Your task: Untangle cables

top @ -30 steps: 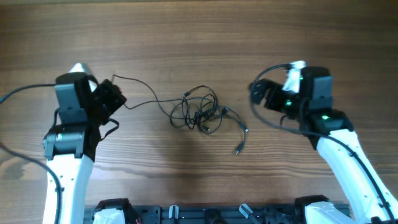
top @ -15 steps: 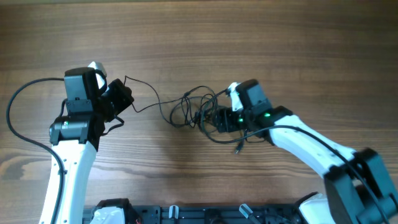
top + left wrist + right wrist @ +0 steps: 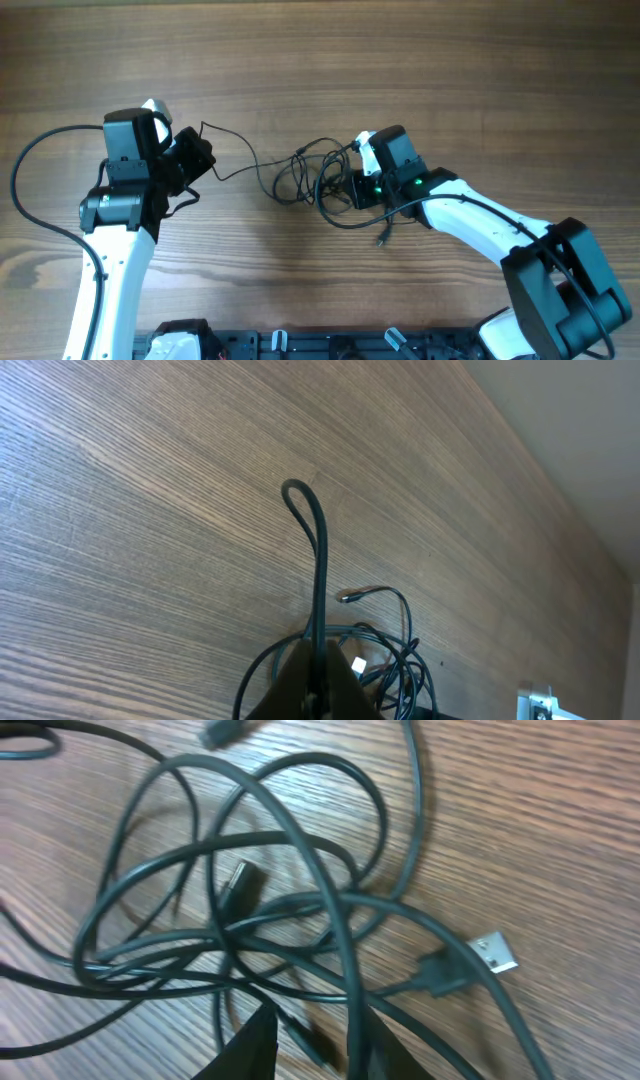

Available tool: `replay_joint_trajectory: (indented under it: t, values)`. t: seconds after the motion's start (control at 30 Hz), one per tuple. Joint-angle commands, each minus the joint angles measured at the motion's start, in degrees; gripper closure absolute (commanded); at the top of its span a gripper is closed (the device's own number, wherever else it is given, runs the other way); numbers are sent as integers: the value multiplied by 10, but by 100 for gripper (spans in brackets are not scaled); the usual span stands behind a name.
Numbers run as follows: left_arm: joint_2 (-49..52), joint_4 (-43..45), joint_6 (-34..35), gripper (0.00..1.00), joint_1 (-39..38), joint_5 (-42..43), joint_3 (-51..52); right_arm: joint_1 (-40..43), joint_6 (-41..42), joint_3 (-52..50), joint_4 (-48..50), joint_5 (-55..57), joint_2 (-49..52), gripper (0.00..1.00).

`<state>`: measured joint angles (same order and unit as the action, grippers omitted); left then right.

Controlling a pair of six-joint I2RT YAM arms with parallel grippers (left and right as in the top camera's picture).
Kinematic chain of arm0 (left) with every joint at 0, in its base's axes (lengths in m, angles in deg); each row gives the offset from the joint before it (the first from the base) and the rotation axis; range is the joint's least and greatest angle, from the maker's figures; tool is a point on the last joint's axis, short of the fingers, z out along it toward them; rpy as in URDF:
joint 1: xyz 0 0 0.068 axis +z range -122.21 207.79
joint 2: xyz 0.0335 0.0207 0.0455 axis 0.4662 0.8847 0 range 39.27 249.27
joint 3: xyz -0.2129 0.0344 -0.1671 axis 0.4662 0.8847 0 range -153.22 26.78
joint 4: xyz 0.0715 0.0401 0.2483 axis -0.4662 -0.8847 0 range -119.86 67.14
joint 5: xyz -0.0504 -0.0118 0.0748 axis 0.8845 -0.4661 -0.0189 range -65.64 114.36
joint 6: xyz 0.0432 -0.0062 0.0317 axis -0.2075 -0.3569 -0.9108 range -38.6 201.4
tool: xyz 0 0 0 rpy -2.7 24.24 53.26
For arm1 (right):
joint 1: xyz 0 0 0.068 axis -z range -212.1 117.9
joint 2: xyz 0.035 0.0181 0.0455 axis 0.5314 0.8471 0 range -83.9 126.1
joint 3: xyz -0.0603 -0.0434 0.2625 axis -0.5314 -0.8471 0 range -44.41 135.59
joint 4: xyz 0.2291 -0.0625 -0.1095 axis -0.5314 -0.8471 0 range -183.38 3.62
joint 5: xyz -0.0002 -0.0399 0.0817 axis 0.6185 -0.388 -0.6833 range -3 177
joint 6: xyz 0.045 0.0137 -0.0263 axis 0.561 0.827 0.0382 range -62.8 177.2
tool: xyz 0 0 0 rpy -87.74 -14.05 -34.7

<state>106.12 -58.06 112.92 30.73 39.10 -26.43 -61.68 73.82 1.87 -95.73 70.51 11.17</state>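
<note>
Pinching one of the cables (image 3: 340,905), the left hand (image 3: 318,665) is pressed together; right hand (image 3: 312,1045) straddles others, grip unclear

We saw white tubular links and black joint housings on both arms. The left arm (image 3: 112,270) trailed a thick black wire (image 3: 14,190) looping toward nine o'clock; the right arm (image 3: 470,222) carried green lights (image 3: 376,186) near its wrist. The left gripper (image 3: 318,682) and right gripper (image 3: 312,1045) had dark, tapered tips.
</note>
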Motion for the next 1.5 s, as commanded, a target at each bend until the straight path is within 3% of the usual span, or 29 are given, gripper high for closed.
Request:
replay_joint_trajectory:
  t: [0.0, 0.1, 0.2, 0.3, 0.43, 0.53, 0.73, 0.87, 0.97, 1.1, 1.27, 1.4, 1.47]
  values:
    - [2, -3, -13, 96, -2, 7, -3, -2, 18, 11, 7, -24, 20, 80]
    - [3, -5, -14, 96, -2, 7, -2, 0, 19, 11, 11, -24, 31, 96]
    - [3, 6, -63, 96, 2, 6, -3, 33, 2, 33, -6, -13, 12, 96]
    - [2, 23, -100, 96, 38, 0, -7, 94, -1, 90, -102, 68, -27, 96]
    - [2, 49, -121, 96, 136, -7, -12, 207, 0, 184, -242, 240, -70, 96]
    - [5, 53, -117, 96, 219, -7, -12, 288, 2, 219, -289, 286, -83, 96]
    - [20, 54, -24, 96, 390, 14, -12, 446, 84, 221, -301, 234, -86, 96]
    - [43, 54, -23, 96, 442, 135, -12, 486, 54, 221, -289, 104, -86, 96]
    - [65, 54, -24, 96, 428, 177, -12, 474, 43, 221, -279, 59, -86, 95]
    - [98, 62, -52, 96, 352, 255, -12, 402, -32, 219, -261, -86, -86, 95]
    - [122, 86, -98, 95, 229, 257, -12, 288, -61, 216, -261, -88, -82, 96]
    - [129, 89, -119, 75, 138, 185, -12, 202, -114, 215, -261, -89, -65, 95]
    - [129, 89, -118, 53, 106, 138, -12, 165, -158, 215, -264, -93, -57, 94]
